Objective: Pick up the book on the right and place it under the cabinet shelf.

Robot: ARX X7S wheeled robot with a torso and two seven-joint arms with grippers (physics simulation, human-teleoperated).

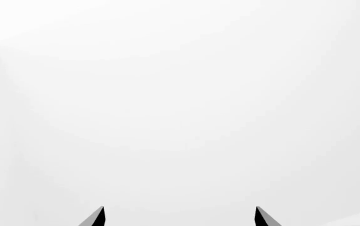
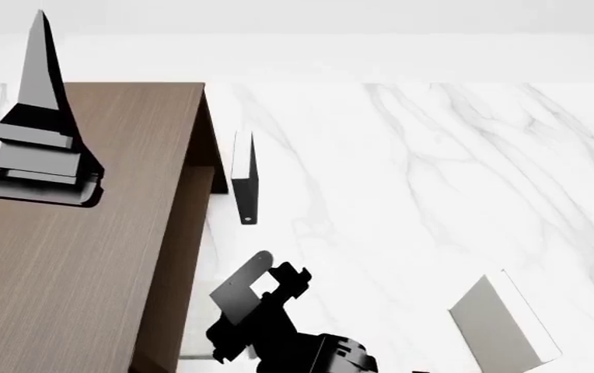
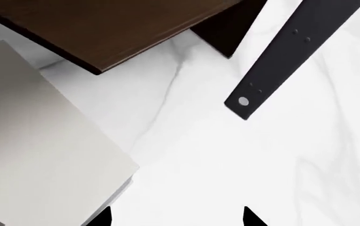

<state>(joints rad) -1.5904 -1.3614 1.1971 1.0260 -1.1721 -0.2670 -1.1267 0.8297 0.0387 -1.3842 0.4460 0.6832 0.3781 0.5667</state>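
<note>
Right end effector (image 3: 176, 217) open, empty; book (image 3: 35, 141) beside cabinet shelf (image 3: 104, 28) edge.

The cabinet shelf (image 2: 69, 233) fills the left of the head view, standing on the floor (image 2: 432, 171). Just right of its upper corner a thin book (image 2: 243, 179) stands on edge. Another book (image 2: 499, 326) stands on edge at lower right, well apart from both.

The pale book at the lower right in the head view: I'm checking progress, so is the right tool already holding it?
No: the book stands on the marble floor, apart from the right tool.
</note>
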